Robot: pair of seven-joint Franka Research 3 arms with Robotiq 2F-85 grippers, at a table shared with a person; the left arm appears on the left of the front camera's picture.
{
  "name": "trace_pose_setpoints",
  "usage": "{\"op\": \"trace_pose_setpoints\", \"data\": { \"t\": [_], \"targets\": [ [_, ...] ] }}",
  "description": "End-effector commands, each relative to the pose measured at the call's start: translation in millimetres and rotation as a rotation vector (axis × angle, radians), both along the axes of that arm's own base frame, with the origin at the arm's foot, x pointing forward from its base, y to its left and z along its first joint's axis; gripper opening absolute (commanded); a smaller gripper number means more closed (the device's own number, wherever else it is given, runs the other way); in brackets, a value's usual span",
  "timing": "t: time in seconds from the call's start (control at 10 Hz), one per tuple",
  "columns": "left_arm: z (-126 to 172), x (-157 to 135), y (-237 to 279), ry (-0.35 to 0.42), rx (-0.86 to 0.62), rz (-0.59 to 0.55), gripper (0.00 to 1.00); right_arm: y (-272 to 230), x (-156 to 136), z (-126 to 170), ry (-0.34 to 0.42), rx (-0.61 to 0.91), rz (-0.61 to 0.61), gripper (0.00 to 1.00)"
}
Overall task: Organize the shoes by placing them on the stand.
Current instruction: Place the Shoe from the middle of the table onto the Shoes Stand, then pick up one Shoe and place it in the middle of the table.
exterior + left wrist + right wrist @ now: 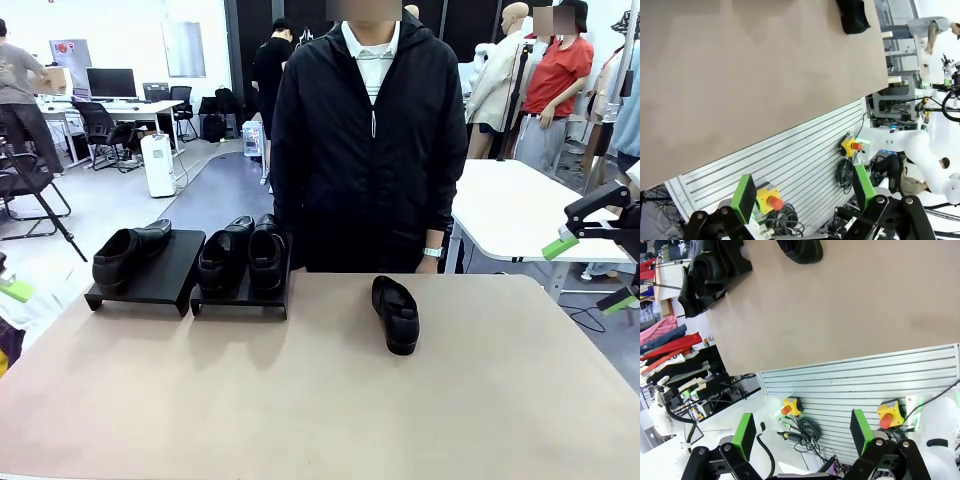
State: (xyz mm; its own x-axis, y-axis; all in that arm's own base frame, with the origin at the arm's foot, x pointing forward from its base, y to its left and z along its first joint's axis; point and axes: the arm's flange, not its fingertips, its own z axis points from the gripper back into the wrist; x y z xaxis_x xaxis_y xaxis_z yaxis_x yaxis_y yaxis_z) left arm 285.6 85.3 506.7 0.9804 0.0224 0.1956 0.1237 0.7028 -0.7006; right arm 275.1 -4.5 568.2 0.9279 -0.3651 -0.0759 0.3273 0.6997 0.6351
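Two black stands sit at the table's far left. The left stand [150,275] carries one black shoe [128,255]. The right stand [240,293] carries two shoes [225,256] [266,254] side by side. Another shoe [396,314] lies on the table right of centre, in front of the person; its end also shows in the wrist views [854,15] [801,250]. My right gripper [589,273] hangs open off the table's right side. A green pad [14,290] of my left gripper shows at the left edge. In both wrist views the left gripper [804,192] and the right gripper [802,432] stand open and hold nothing.
A person in a black jacket [370,150] stands close against the far edge. The beige table [320,410] is bare across the front and right. Below its near edge, a ribbed metal panel [790,165] carries yellow stop buttons [889,415] and cables.
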Motion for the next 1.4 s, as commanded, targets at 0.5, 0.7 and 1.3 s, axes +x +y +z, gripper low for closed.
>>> {"op": "trace_pose_setpoints", "data": {
  "t": [0.5,0.7,1.3],
  "targets": [
    [0,3,2,0.006,0.001,-0.012,1.00,0,2,3,-0.018,0.023,0.018,1.00],
    [0,3,2,0.006,0.001,-0.012,1.00,0,0,0,0.000,0.000,0.000,1.00],
    [0,3,2,0.006,0.001,-0.012,1.00,228,251,-87,0.097,-0.713,0.365,1.00]
  ]
}}
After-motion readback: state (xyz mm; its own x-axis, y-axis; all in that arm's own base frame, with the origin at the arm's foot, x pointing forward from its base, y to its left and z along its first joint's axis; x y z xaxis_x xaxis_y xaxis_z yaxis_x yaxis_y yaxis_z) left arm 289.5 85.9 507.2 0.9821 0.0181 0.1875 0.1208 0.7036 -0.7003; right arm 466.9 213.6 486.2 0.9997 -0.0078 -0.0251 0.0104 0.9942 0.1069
